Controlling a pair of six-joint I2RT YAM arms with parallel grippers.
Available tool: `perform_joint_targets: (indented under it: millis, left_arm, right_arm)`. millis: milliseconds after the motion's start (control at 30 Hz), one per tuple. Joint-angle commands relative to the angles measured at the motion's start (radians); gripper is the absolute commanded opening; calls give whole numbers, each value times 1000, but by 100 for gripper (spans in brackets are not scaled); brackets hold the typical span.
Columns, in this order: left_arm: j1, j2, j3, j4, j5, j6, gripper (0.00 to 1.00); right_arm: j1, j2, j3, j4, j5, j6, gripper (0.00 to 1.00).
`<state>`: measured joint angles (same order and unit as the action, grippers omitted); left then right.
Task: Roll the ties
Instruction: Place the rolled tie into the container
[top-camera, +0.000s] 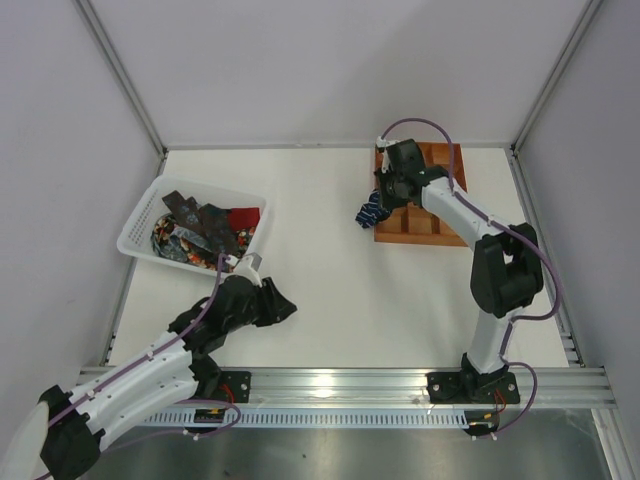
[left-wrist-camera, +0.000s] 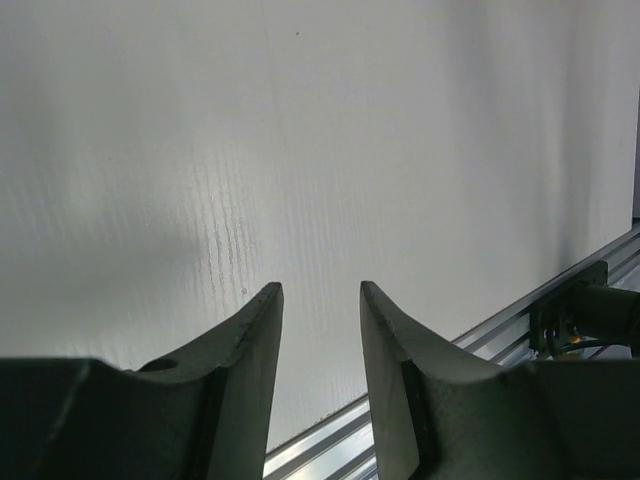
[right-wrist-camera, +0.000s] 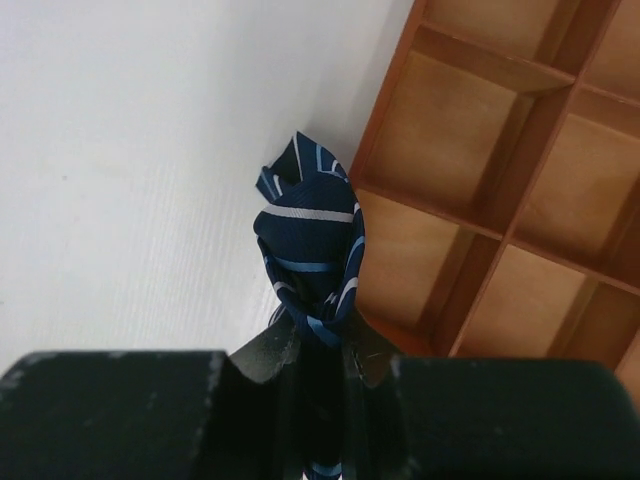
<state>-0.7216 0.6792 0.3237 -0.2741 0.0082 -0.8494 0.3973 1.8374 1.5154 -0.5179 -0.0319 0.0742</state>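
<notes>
While the overhead camera takes in both arms at once, each wrist camera shows only what sits at its own fingers. Far out beyond the left gripper (top-camera: 288, 312), the overhead view alone shows a white plastic basket (top-camera: 138, 212) holding a loose heap of ties: a dark brown tie (top-camera: 185, 205), a red tie (top-camera: 243, 217) and a multicoloured patterned tie (top-camera: 175, 243), overlapping one another. None of this appears in the left wrist view. There the jaws stand parted with nothing between them, only the bare white table (left-wrist-camera: 300, 150) ahead of the fingertips and an aluminium rail (left-wrist-camera: 500, 335) off to their right.

Further right, the right gripper (top-camera: 383, 200) reaches over the left edge of the orange-brown compartment tray (top-camera: 412, 228). From above, the navy striped tie (top-camera: 372, 212) is a small dark lump beside the fingers, its shape hard to read. The right wrist view gives the detail: the jaws are closed on the lower part of the tie, which juts out past the fingertips as a compact, bunched wad with a pointed fold at its far end. The fabric is deep navy crossed by light-blue and pale diagonal stripes. Ahead of the jaws it lies over the table, just beside the tray's rim, with the tray's open square compartments to the right of the fingers. Whether the wad touches the table cannot be told.
</notes>
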Motion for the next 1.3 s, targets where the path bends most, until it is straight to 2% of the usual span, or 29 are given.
perform_joint_targets:
  millis: [0,367,867,1267]
  left_arm:
    - [16,-15,-5,21,21,30,43]
    - [22,-7,-14,36,36,35,43]
    - [27,3,-17,42,42,35,43]
    - [33,10,-17,46,50,36,43]
  right_arm:
    - [-3,54,124,-121,79,-11,0]
    - [-8,108,181,-283,191,10,0]
    - [-6,164,226,-300,285,25,0]
    - [6,223,262,-334,420,35,0]
